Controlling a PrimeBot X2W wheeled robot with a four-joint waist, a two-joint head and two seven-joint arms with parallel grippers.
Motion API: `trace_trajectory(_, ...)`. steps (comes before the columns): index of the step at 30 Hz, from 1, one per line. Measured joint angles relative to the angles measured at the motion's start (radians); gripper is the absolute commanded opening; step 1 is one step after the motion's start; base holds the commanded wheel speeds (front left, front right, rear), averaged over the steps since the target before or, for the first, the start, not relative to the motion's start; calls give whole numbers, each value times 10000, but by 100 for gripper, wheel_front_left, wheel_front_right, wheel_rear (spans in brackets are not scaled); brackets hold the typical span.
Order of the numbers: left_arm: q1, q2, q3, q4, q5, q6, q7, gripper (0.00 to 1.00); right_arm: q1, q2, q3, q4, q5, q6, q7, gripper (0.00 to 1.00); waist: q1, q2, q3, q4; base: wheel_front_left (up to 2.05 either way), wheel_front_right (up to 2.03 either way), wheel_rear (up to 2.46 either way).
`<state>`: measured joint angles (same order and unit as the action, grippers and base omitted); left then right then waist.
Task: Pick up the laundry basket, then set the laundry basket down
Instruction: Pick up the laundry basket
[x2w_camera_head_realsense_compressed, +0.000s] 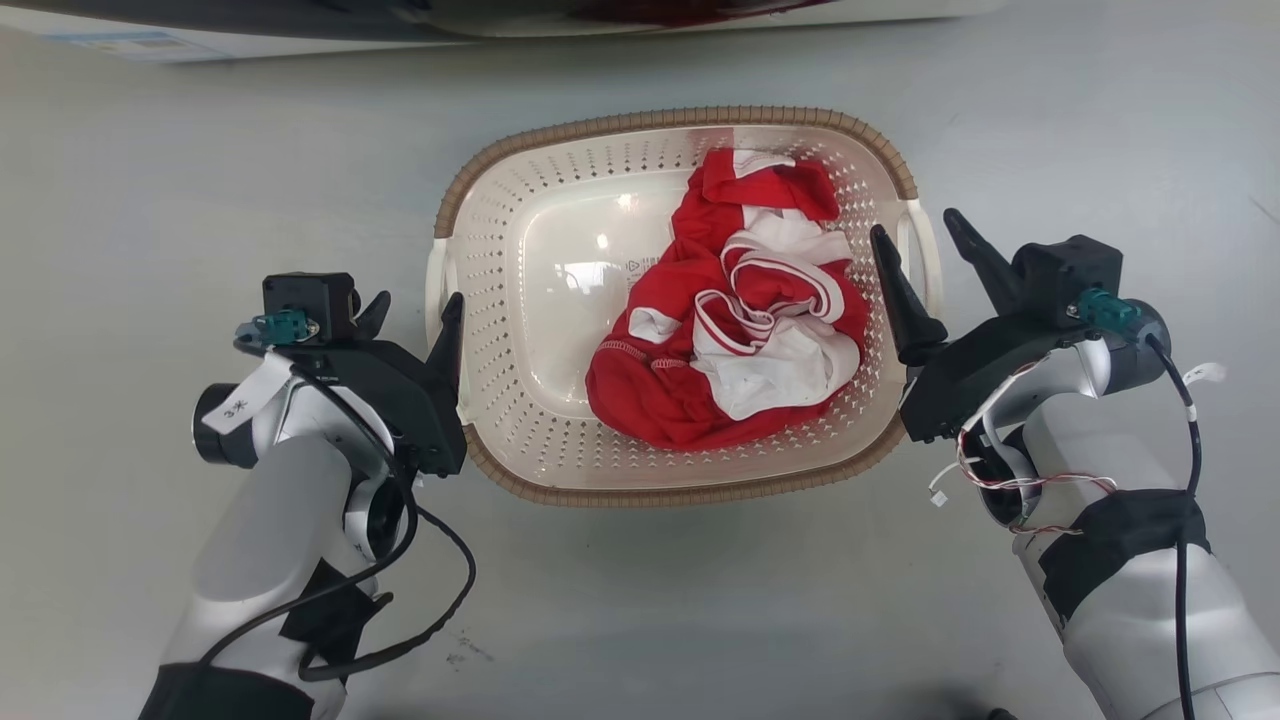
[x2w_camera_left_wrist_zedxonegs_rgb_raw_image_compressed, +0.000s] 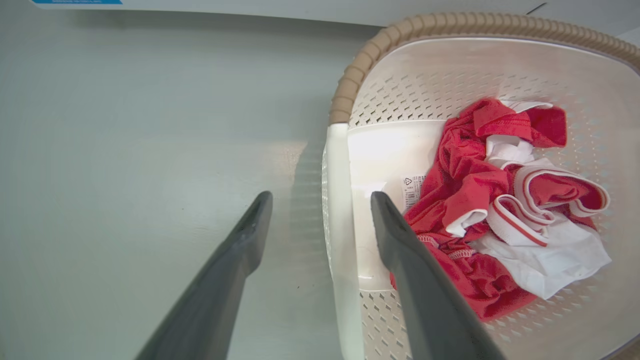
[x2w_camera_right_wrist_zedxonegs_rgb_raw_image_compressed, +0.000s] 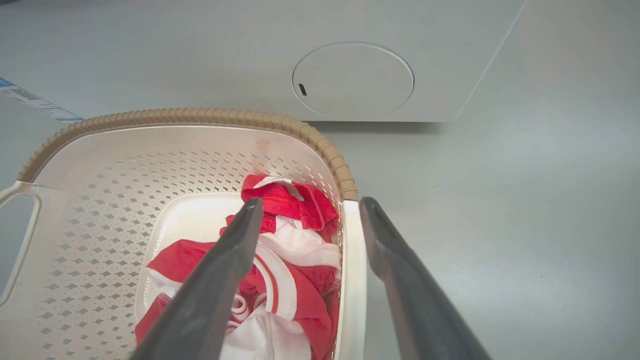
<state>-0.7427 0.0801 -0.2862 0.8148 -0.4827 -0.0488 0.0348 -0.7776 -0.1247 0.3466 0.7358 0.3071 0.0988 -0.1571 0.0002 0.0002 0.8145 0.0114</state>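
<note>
The cream perforated laundry basket (x2w_camera_head_realsense_compressed: 560, 270) with a brown woven-look rim sits on the grey floor in the middle of the head view, with a crumpled red and white garment (x2w_camera_head_realsense_compressed: 740, 320) inside. My left gripper (x2w_camera_head_realsense_compressed: 413, 312) is open and straddles the basket's left white handle (x2w_camera_head_realsense_compressed: 435, 285), one finger inside the basket and one outside. The right gripper (x2w_camera_head_realsense_compressed: 915, 225) is open as well, its two fingers either side of the right handle (x2w_camera_head_realsense_compressed: 925, 250). The left wrist view shows that gripper (x2w_camera_left_wrist_zedxonegs_rgb_raw_image_compressed: 321, 196) around the handle (x2w_camera_left_wrist_zedxonegs_rgb_raw_image_compressed: 336, 210). In the right wrist view, the gripper (x2w_camera_right_wrist_zedxonegs_rgb_raw_image_compressed: 311, 201) stands around the handle (x2w_camera_right_wrist_zedxonegs_rgb_raw_image_compressed: 352, 260).
A white appliance (x2w_camera_head_realsense_compressed: 500, 20) stands just beyond the basket, its lower panel with a round cover (x2w_camera_right_wrist_zedxonegs_rgb_raw_image_compressed: 352, 80) seen from the right wrist. Bare grey floor (x2w_camera_head_realsense_compressed: 150, 200) lies to the left, right and front of the basket.
</note>
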Motion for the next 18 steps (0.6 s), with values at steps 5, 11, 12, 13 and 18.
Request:
trace_trajectory(5, -302, -23, -29, 560, -35, -144, 109, 100, -210, 109, 115, 522, 4, 71, -44, 100, -2, 0, 304, -42, 0, 0, 0)
trace_trajectory(11, -719, -75, -23, 1062, -94, -230, 121, 100, -535, 146, 173, 1047, 17, 117, -127, 100, -1, 0, 660, -76, 0, 0, 0)
trace_trajectory(12, -796, -86, -25, 1126, -94, -234, 121, 100, -549, 150, 174, 1131, 17, 125, -128, 100, -1, 0, 715, -76, 0, 0, 0)
trace_trajectory(13, -874, -98, -27, 1202, -96, -278, 121, 100, -569, 150, 178, 1225, 19, 127, -128, 100, -1, 0, 769, -75, 0, 0, 0)
trace_trajectory(18, -1244, -159, -31, 1611, -146, -330, 69, 47, -913, 165, 267, 1662, 21, 159, -247, 100, -1, -1, 1002, -32, 0, 0, 0)
